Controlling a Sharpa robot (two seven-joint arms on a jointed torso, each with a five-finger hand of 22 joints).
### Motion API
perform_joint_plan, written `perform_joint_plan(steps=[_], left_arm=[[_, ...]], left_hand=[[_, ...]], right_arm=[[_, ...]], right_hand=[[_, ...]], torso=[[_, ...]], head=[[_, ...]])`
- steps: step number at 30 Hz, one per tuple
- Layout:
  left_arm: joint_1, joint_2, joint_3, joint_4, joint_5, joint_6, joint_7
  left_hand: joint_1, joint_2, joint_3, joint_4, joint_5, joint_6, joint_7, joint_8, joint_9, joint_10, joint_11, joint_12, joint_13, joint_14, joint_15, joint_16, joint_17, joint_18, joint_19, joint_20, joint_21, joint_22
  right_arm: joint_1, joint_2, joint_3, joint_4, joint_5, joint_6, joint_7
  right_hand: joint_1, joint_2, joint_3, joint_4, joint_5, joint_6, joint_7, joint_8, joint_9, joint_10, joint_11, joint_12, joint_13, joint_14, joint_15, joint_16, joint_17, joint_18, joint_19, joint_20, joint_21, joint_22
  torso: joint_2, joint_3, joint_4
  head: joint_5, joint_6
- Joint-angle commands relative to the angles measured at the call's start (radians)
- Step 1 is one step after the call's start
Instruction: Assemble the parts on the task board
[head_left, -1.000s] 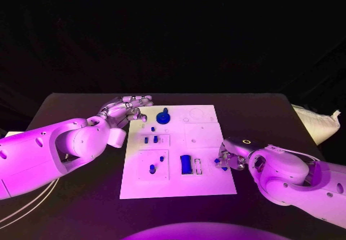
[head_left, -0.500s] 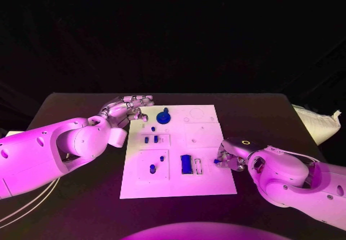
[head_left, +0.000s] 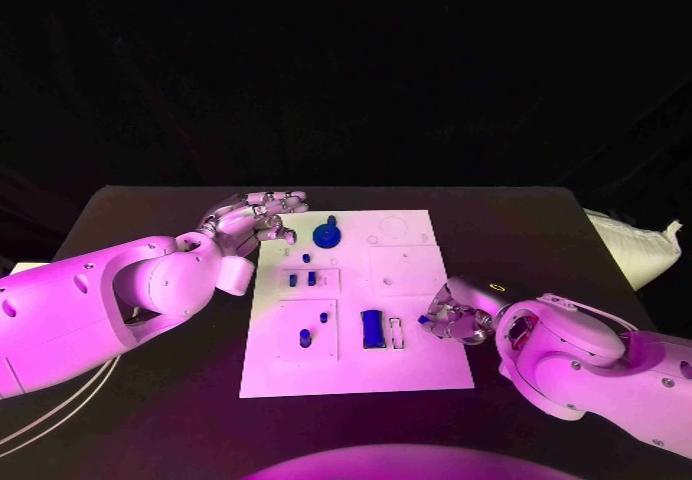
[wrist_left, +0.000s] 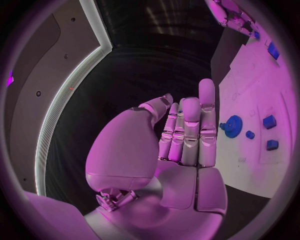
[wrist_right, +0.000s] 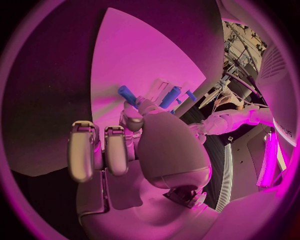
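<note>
Blue peg (head_left: 428, 320) pinched by right hand (head_left: 456, 319) at right edge of white task board (head_left: 418, 372); left hand (head_left: 254, 217) empty, fingers straight, pressed together, beside board's far left corner.

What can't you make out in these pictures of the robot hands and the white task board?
- Head view: the right robot hand covers most of the small blue part it holds; its shape is hidden.
- Head view: outlines on the white task board are too faint to read.
- Left wrist view: the board's near edge is out of frame.
- Right wrist view: blue rod's lower end is behind fingertips.
</note>
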Motion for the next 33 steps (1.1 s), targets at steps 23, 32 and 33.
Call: perform_joint_plan(steps=[23, 32, 33], left_arm=[[0.001, 0.003, 0.001, 0.006, -0.003, 0.021, 0.002], [0.001, 0.003, 0.001, 0.007, -0.003, 0.023, -0.001], [0.001, 0.003, 0.001, 0.007, -0.003, 0.023, -0.001]], left_hand=[[0.002, 0.011, -0.006, -0.001, 0.002, -0.008, 0.0, 0.004, 0.0, -0.007, -0.003, 0.006, -0.002, -0.009, -0.002, -0.006, -0.001, 0.01, -0.007, -0.003, -0.005, -0.001], [0.002, 0.011, -0.006, -0.001, 0.002, -0.008, 0.0, 0.004, 0.0, -0.007, -0.003, 0.006, -0.002, -0.009, -0.002, -0.006, -0.001, 0.01, -0.007, -0.003, -0.005, -0.001], [0.002, 0.011, -0.006, -0.001, 0.002, -0.008, 0.0, 0.004, 0.0, -0.007, -0.003, 0.006, -0.002, -0.009, -0.002, -0.006, -0.001, 0.01, -0.007, -0.003, -0.005, -0.001]], right_arm=[[0.002, 0.089, 0.0, -0.025, 0.146, -0.01, -0.017], [0.002, 0.108, 0.0, -0.04, 0.125, 0.025, -0.023], [0.002, 0.109, 0.0, -0.042, 0.12, 0.029, -0.024]], right_hand=[[-0.152, -0.061, 0.068, 0.022, 0.065, 0.049, -0.016, 0.009, 0.033, 0.027, -0.005, 0.031, 0.027, 0.072, -0.006, 0.011, 0.113, -0.01, 0.012, -0.006, 0.01, 0.033], [-0.199, -0.059, 0.039, 0.051, 0.062, 0.06, -0.021, 0.015, 0.043, 0.037, -0.008, 0.052, 0.042, 0.073, -0.01, 0.015, 0.119, -0.011, 0.014, -0.009, 0.012, 0.038], [-0.2, -0.059, 0.039, 0.051, 0.062, 0.061, -0.021, 0.015, 0.044, 0.038, -0.008, 0.053, 0.043, 0.073, -0.01, 0.015, 0.119, -0.011, 0.014, -0.009, 0.012, 0.038]], torso=[[0.0, -0.0003, -0.0004], [0.0, 0.0012, -0.0011], [0.0, 0.0007, -0.0011]], head=[[0.008, -0.007], [0.01, -0.008], [0.01, -0.008]])
